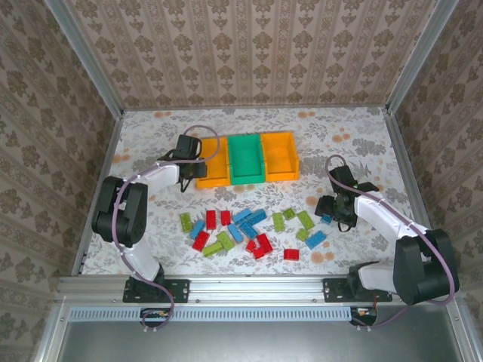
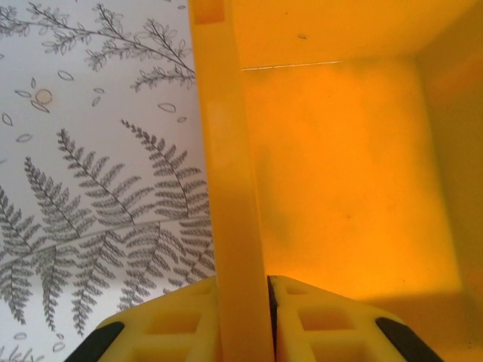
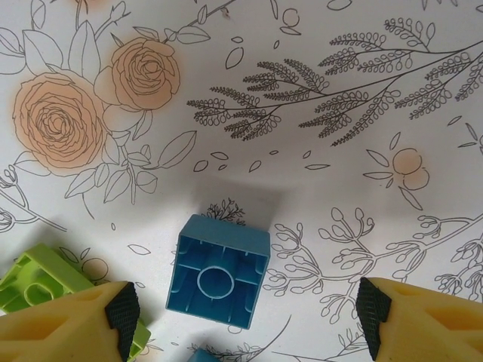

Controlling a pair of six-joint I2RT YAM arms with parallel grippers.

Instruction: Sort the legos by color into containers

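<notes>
Three bins stand in a row at the back: a left orange bin [image 1: 213, 167], a green bin [image 1: 247, 158] and a right orange bin [image 1: 280, 156]. My left gripper [image 1: 195, 167] is shut on the left orange bin's left wall [image 2: 230, 188], one finger [image 2: 173, 320] outside and the other inside; that bin's floor [image 2: 339, 173] is bare. Red, blue and lime legos [image 1: 241, 230] lie scattered in front of the bins. My right gripper [image 1: 330, 213] hangs open over an upside-down blue lego [image 3: 219, 271], which lies between its pads [image 3: 124, 313] without touching them.
A lime lego [image 3: 38, 279] lies by the right gripper's left finger, and the tip of another blue lego [image 3: 200, 354] shows at the bottom edge. Metal frame posts and patterned walls enclose the floral table [image 1: 355, 143]. Bare table top lies right of the bins.
</notes>
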